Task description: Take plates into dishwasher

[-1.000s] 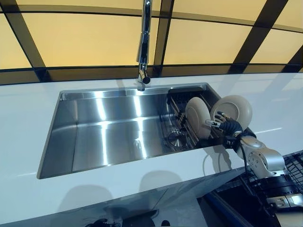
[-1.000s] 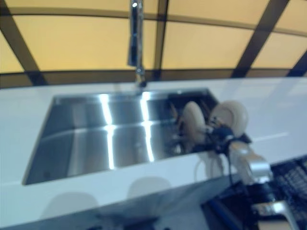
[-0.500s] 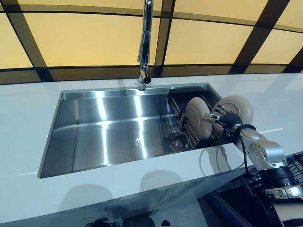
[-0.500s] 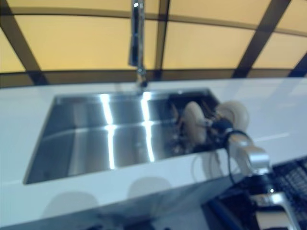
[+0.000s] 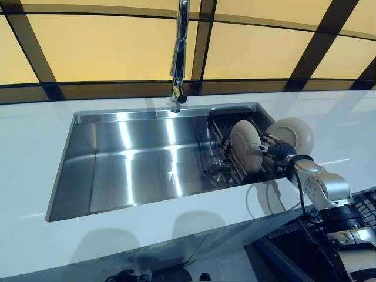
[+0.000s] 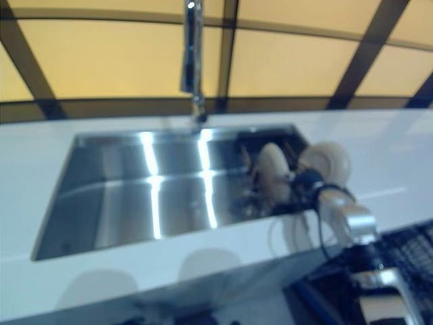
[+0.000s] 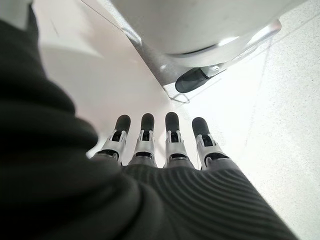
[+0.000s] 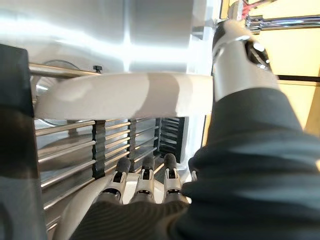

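Looking down from the head camera, I see a long rectangular stainless-steel sink sunk into a white countertop, with a tall chrome tap rising at its far edge. At the sink's right end sits a dark wire dish rack, and a round metal drain strainer lies on the basin floor just beside it. Two round cream plates stand on edge in the rack: the nearer cream plate toward the basin, the farther cream plate toward the right rim. A dark dishwasher basket shows at the lower right, below counter level.

My right hand reaches in between the two plates. In its wrist camera the fingers are stretched straight over the rack's bars, the thumb is raised well apart, and the nearer plate's rim runs across between thumb and fingers; I cannot tell whether anything touches it, and nothing is curled round it.

My left hand shows at the bottom edge of the head camera's view and in its own wrist camera, fingers straight and holding nothing, over a pale floor.
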`<state>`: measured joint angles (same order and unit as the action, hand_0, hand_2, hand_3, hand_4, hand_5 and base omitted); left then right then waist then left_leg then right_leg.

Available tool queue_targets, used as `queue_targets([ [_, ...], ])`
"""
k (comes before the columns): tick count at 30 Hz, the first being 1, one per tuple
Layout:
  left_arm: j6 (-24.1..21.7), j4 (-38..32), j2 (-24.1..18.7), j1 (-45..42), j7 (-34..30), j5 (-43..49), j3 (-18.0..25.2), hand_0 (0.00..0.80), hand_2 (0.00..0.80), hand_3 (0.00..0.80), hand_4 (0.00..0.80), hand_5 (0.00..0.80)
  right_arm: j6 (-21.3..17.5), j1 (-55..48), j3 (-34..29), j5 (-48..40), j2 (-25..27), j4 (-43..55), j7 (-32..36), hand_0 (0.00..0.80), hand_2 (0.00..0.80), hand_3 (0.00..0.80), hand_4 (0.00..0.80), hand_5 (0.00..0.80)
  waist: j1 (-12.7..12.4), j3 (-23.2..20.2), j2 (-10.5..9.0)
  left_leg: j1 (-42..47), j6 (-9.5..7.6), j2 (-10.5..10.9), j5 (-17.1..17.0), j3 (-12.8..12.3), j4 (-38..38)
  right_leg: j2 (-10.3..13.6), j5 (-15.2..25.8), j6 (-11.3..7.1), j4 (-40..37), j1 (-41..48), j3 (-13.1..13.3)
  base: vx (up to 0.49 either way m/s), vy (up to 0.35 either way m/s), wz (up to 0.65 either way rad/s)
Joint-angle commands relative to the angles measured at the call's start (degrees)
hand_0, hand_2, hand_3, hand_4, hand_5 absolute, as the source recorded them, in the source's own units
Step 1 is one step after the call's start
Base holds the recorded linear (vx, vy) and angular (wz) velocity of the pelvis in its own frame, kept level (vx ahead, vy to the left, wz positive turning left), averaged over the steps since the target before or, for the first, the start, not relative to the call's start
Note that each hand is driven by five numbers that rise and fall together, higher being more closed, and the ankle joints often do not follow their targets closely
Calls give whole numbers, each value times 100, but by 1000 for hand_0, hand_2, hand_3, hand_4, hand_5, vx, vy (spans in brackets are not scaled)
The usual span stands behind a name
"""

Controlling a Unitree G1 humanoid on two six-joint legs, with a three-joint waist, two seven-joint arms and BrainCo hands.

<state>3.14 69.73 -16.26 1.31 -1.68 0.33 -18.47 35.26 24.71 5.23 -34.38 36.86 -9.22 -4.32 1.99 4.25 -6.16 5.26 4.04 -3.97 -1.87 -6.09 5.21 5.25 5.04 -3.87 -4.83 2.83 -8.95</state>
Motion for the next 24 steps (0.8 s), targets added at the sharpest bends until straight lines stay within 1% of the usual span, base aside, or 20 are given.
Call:
queue_targets([
  [1,-27,105,-95,312,-36,-35,-224,0,0,0,0,0,-104,728,116,180,246,-171,34,0,0,0,0,0,-216,-52,-31,-49,-438,196,134,-300,-21,171,-207,-208,637,-29,30,0,0,0],
  [10,12,113,-88,348,-25,-52,-264,0,0,0,0,0,-51,794,225,187,141,-204,-11,0,0,0,0,0,-235,-29,-27,-52,-445,197,130,-293,-21,177,-225,-203,667,-45,13,0,0,0],
  [24,43,85,-97,398,-39,-67,-364,0,0,0,0,0,1,1035,302,10,68,-546,-254,0,0,0,0,0,-306,19,-38,-47,-453,195,136,-265,-25,198,-214,-222,718,-58,-36,0,0,0],
])
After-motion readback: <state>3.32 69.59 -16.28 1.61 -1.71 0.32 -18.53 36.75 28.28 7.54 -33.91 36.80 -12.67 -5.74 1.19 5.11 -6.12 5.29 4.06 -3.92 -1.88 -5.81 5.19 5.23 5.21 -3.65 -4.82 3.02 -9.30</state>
